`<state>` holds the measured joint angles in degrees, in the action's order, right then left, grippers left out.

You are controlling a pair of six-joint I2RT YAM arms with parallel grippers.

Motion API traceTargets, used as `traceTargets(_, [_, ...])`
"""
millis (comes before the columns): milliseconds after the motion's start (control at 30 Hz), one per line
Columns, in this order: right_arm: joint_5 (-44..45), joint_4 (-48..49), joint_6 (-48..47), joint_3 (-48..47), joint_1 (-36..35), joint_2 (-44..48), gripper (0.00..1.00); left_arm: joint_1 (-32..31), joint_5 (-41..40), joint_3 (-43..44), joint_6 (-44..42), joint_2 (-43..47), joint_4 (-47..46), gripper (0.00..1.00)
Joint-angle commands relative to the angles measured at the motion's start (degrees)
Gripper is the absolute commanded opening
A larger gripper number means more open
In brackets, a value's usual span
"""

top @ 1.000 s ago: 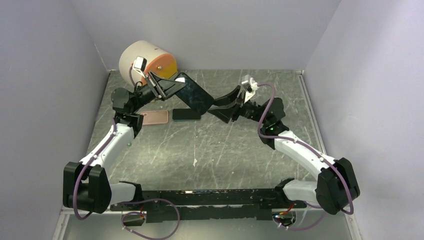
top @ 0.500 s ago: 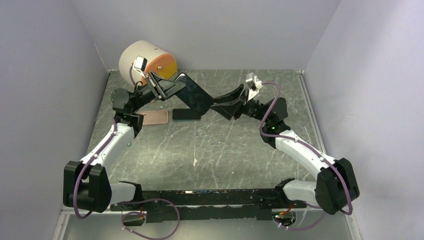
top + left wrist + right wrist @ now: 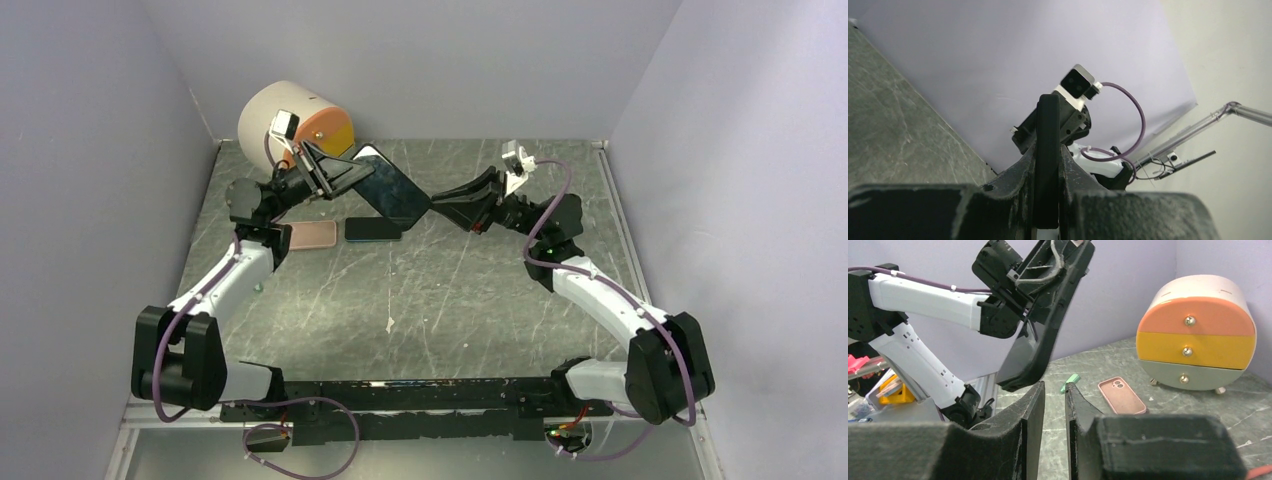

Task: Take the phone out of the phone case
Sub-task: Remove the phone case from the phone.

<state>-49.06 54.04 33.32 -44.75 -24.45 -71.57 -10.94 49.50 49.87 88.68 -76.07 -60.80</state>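
Observation:
My left gripper [image 3: 352, 176] is shut on one end of a black cased phone [image 3: 393, 190] and holds it aloft, tilted down toward the right. The left wrist view shows the cased phone [image 3: 1047, 125] edge-on, pinched between the fingers [image 3: 1024, 172]. My right gripper [image 3: 441, 207] hovers just off the phone's lower corner. Its fingers [image 3: 1032, 405] stand a narrow gap apart with nothing between them, and the cased phone [image 3: 1040, 335] hangs just above their tips.
A pink phone case [image 3: 312, 236] lies flat on the table beside a dark, teal-edged phone [image 3: 373, 228]. A round drawer unit [image 3: 292, 122] in white, orange and yellow stands at the back left. Purple walls enclose the table [image 3: 450, 290].
The right gripper has drawn back to the right and risen, coming off the phone's lower end. The left gripper still holds the cased phone, a little higher.

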Motion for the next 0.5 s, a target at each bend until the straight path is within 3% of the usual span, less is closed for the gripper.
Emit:
traceTargets(0, [-0.53, 3.38, 2.81, -2.73, 0.36, -0.57, 0.24, -2.15, 2.71, 4.62, 1.24, 1.46, -5.65, 0.03])
traceTargets(233, [-2.3, 3.23, 2.92, -3.12, 0.35, 0.3, 0.27, -2.6, 2.54, 4.97, -4.61, 3.65, 1.94, 0.03])
traceTargets(467, [-3.35, -5.91, -3.53, -0.75, 0.36, 5.69, 0.36, -2.6, 3.34, 6.97, -11.15, 4.72, 9.63, 0.02])
